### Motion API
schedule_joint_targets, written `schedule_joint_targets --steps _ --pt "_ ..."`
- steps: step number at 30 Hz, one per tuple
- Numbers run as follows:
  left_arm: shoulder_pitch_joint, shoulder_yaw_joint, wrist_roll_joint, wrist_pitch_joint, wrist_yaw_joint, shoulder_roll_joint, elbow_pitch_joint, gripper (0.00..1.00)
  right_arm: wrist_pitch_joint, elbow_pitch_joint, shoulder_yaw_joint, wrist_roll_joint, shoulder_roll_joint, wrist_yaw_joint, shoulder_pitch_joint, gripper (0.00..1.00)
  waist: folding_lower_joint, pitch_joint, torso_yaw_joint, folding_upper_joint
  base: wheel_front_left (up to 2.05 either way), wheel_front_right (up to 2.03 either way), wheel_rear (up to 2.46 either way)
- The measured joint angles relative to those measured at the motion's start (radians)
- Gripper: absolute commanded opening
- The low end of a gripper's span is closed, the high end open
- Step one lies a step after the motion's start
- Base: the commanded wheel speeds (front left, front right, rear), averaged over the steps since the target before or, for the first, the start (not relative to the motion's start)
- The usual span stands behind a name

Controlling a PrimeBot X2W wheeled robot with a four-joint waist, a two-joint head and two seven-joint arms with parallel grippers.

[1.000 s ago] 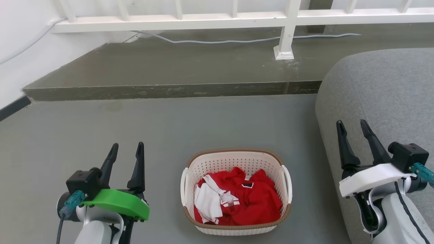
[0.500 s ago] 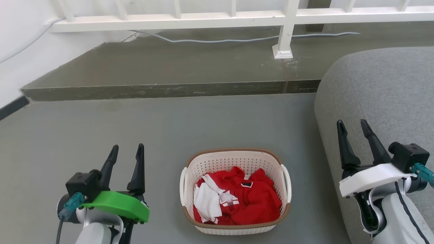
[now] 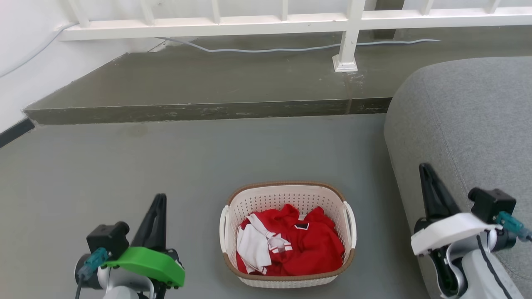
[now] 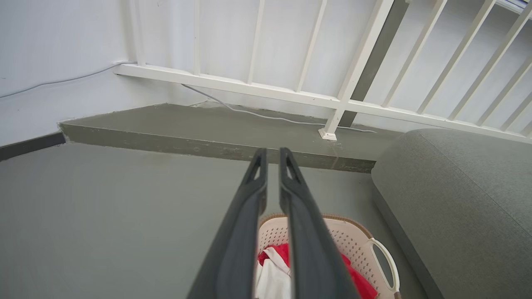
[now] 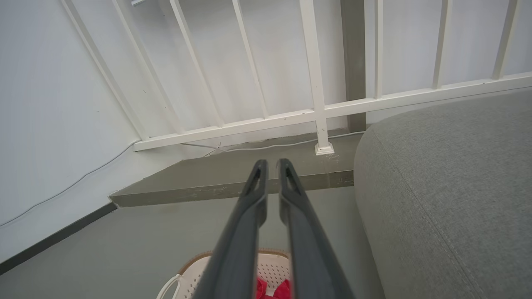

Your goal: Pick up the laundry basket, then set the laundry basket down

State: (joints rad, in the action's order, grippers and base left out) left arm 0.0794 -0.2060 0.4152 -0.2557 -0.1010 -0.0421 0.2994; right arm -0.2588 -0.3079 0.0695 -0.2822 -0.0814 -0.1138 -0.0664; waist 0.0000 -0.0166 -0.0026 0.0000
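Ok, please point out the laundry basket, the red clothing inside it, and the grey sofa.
laundry basket (image 3: 286, 185), head view, far brown rim.
red clothing (image 3: 316, 245), head view, middle of the fabric.
grey sofa (image 3: 465, 116), head view, top of the rounded arm.

In my left wrist view my own fingers (image 4: 309, 245) cover the middle of the laundry basket (image 4: 353, 245), whose near side runs off the bottom edge, as it also does beneath my right fingers (image 5: 237, 249).
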Motion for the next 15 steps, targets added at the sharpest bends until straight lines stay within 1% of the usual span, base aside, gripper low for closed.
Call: schedule_joint_targets --steps 6,15 --pt "-0.011 0.007 0.029 0.01 0.0 0.001 0.005 0.0 0.015 -0.01 -0.014 -0.036 0.004 0.0 0.011 0.0 0.0 0.001 0.0 0.0 0.0 0.0 0.0" --pt "-0.011 0.03 0.155 0.043 0.0 0.001 0.005 0.0 0.062 -0.026 -0.051 -0.159 0.006 0.0 0.003 0.0 0.0 0.002 0.001 0.0 0.0 0.0 0.0"
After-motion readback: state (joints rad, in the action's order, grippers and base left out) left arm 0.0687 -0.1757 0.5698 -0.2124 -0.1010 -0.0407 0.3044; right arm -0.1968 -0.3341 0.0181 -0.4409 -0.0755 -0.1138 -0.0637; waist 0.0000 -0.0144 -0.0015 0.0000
